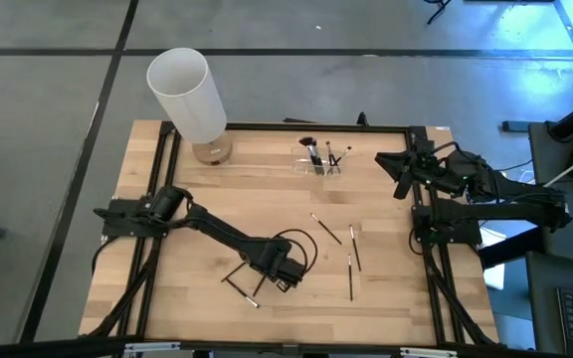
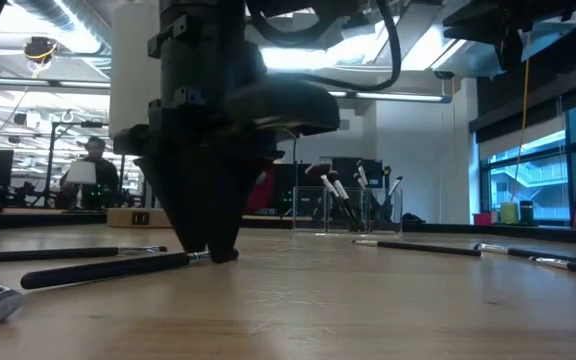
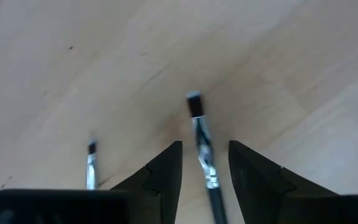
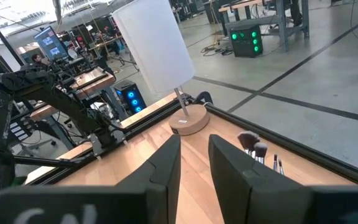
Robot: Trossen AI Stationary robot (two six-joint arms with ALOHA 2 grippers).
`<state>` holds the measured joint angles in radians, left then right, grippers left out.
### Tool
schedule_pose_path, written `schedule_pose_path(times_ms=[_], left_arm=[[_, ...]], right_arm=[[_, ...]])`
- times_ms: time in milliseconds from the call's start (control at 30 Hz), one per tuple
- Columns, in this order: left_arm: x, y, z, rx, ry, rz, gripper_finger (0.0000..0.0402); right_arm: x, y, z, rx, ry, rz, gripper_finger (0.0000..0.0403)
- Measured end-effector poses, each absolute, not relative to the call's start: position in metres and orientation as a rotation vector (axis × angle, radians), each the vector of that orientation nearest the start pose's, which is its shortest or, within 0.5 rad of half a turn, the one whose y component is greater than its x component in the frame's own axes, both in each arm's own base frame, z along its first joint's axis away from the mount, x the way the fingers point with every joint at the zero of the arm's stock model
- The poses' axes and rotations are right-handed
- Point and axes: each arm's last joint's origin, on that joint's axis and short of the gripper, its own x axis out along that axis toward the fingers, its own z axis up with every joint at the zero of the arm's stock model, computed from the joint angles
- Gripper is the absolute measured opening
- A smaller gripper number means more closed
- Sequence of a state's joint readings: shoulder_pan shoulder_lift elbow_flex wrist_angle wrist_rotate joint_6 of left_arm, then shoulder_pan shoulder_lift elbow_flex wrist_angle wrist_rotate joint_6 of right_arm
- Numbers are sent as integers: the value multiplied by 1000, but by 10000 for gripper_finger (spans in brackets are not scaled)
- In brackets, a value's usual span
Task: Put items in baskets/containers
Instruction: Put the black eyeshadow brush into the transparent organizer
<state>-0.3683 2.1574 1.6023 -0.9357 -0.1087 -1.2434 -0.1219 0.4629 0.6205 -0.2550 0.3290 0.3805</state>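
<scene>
Left gripper (image 1: pixel 267 281) is down at the wooden table (image 1: pixel 167 308), well toward the near edge from the clear organizer (image 1: pixel 321 165), which sits at the far edge beside the white lamp (image 1: pixel 189 94). Its 2 fingers (image 3: pixel 166 171) stand a narrow gap apart, tips at the tabletop, with a silver-ferruled makeup brush (image 3: pixel 202 155) lying in the gap; neither finger visibly presses on it, so it is straddled, not gripped. A second brush (image 3: pixel 91 165) lies just beside that gripper, and from table height a long black-handled brush (image 2: pixel 108 268) runs right up to the fingertips.

Between this gripper and the organizer, 3 more brushes (image 1: pixel 353 249) lie loose on the wood, near one another. The organizer holds several brushes upright (image 1: pixel 311 151), heads up, 1 of them with a full brownish head.

Right gripper (image 1: pixel 402 177) hangs above the table at the far right corner, a little to the organizer's right, fingers (image 4: pixel 166 165) slightly parted and holding nothing. Beyond the table a person (image 2: pixel 93 165) sits at a desk.
</scene>
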Motion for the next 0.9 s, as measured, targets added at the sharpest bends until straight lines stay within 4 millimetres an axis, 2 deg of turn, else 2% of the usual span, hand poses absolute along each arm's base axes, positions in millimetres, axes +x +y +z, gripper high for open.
schedule_pose_path(times_ms=[467,900], left_arm=[[386,-146,147,-653,1325,691,30],[387,-145,146,-641,1305,700,27]], right_arm=[[109,-23,310,363,11,-464,84],[109,-23,310,364,11,-464,84]])
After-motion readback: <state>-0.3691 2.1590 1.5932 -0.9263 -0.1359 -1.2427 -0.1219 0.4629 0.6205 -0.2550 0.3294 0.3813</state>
